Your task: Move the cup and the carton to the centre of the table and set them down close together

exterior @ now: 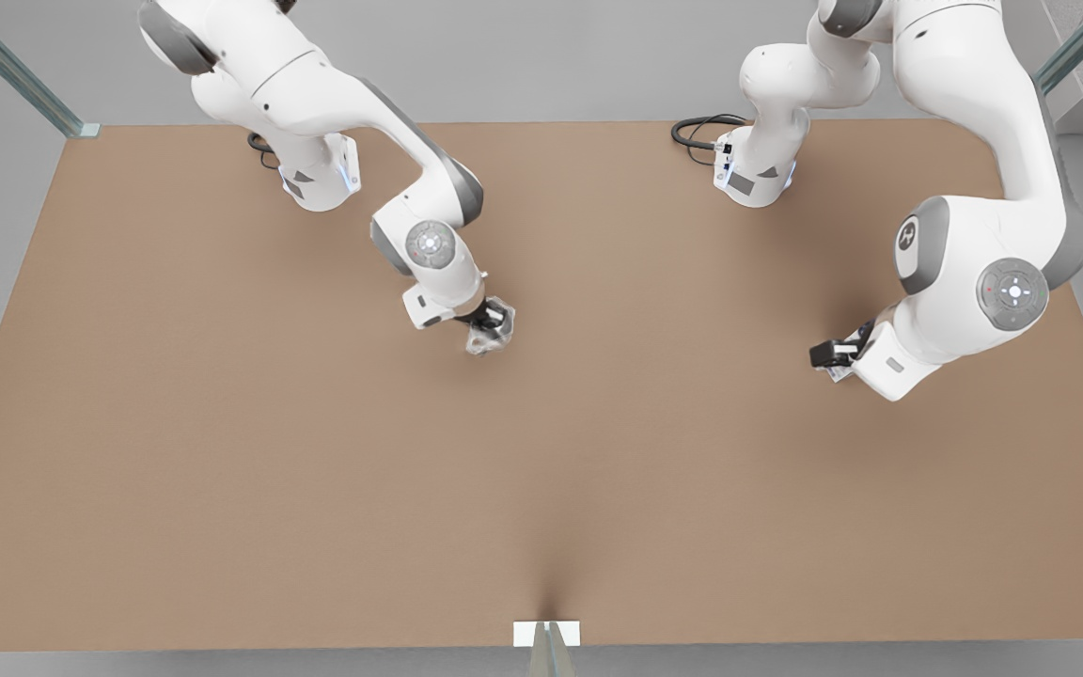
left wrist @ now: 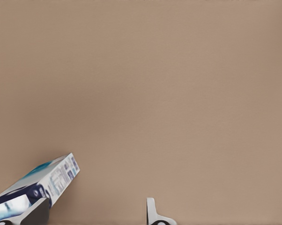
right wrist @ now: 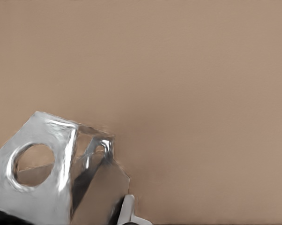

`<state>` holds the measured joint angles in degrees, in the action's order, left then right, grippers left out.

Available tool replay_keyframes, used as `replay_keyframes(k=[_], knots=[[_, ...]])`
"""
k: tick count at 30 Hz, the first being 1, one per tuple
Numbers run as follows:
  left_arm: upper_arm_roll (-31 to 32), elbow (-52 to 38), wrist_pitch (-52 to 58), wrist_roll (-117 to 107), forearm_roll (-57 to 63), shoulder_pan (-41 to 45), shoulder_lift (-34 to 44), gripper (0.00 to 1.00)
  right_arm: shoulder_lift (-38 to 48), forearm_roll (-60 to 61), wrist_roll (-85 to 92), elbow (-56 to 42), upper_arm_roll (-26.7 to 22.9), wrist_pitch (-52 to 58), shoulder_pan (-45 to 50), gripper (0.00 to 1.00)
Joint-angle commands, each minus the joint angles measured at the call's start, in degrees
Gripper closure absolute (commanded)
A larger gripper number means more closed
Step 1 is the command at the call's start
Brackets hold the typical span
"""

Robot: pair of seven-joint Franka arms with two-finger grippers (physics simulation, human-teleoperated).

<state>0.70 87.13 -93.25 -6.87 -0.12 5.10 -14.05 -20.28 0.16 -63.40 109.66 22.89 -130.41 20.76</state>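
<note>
The faceted pale grey cup [exterior: 490, 329] [right wrist: 52, 173] hangs tilted in my right gripper [exterior: 485, 324], on the front view's left and just left of the table's middle. That gripper is shut on the cup; one fingertip [right wrist: 127, 211] shows beside it. Toward the front view's right, my left gripper [exterior: 831, 357] [left wrist: 94, 213] is at the white and dark blue carton [exterior: 839, 372] [left wrist: 35, 185]. Its fingers [left wrist: 152, 213] stand well apart, with bare table between the tips. The carton leans against one finger rather than sitting in the gap.
The light-brown table [exterior: 541, 489] stretches wide around both grippers. Both arm bases [exterior: 316, 179] [exterior: 753, 174] and a black cable [exterior: 697, 132] sit along its far edge. A small white bracket [exterior: 546, 633] marks the near edge.
</note>
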Motion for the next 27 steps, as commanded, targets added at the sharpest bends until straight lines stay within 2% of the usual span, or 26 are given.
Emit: replay_keyframes(k=[1,4,5,7,8,10,12,16,17,19,22,27], knots=[[0.0,0.0,-0.1,0.0,0.0,0.0,-0.3,0.0,-1.2,-0.5,-1.5,-1.5,-0.1,0.2,0.5,0.79],[0.0,0.1,-0.1,-0.1,0.0,-0.2,-0.5,0.0,-7.9,-0.8,-8.3,-11.0,-0.6,0.4,3.8,0.79],[0.0,0.0,-0.2,-0.1,0.0,-0.2,-0.5,0.0,-10.2,-0.7,-10.2,-15.2,-3.3,1.6,6.8,0.79],[0.0,0.1,-0.2,-0.2,0.0,-0.2,-0.7,0.0,-15.7,-0.7,-15.2,-23.4,-5.2,2.3,10.7,0.79],[0.0,0.1,0.0,0.2,0.0,-0.1,-0.6,0.0,-15.9,-0.7,-15.2,-23.7,-5.8,2.3,10.7,0.79],[-0.1,6.4,-2.2,4.6,0.0,0.1,3.1,0.0,-18.0,-0.6,-14.7,-26.5,-7.8,3.9,11.0,0.79],[-0.1,17.6,-9.3,6.7,0.0,0.1,9.7,0.0,-22.9,-0.6,-14.1,-34.4,-10.1,5.9,11.9,0.79],[-0.2,24.2,-11.3,16.7,0.0,-0.3,13.2,0.0,-32.4,-0.8,-8.1,-49.2,-12.8,10.1,12.8,0.79],[-0.6,24.7,-11.4,19.0,0.1,-0.4,13.2,0.0,-36.4,-0.7,-7.4,-56.9,-15.0,14.4,14.1,0.79],[-3.1,25.4,-13.0,29.2,0.1,-0.5,13.1,0.0,-39.9,-0.8,-4.7,-61.3,-16.4,16.0,14.1,0.79],[-3.3,26.6,-13.7,42.2,2.4,-0.9,12.7,0.0,-46.0,-0.7,-3.0,-68.5,-19.5,16.2,15.5,0.79],[-3.3,29.6,-19.8,42.4,-2.2,-0.9,11.3,0.0,-48.6,-0.4,-2.6,-68.3,-19.4,11.0,16.5,0.79]])
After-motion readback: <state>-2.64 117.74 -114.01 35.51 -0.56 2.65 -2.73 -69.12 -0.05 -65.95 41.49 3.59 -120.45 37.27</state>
